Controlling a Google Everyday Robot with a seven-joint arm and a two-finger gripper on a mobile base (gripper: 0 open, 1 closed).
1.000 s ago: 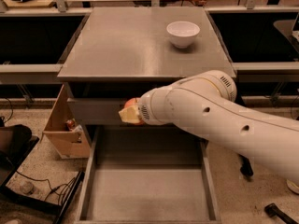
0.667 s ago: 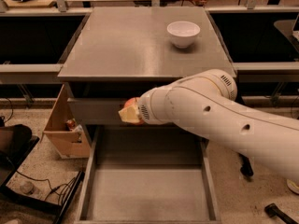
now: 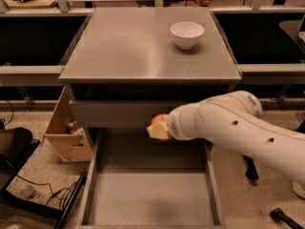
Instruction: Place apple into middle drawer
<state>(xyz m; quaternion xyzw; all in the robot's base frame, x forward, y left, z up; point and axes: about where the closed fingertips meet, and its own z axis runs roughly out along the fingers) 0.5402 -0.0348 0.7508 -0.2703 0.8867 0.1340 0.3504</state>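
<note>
Left of the middle drawer I see a cardboard box. Above the drawer's back end hangs the apple, pinched tight in my gripper. Beyond the drawer, on the cabinet top, sits a white bowl.

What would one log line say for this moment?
tool: holding small round red apple | position: above rear of open grey rectangular middle drawer | apple: not yet released
</note>
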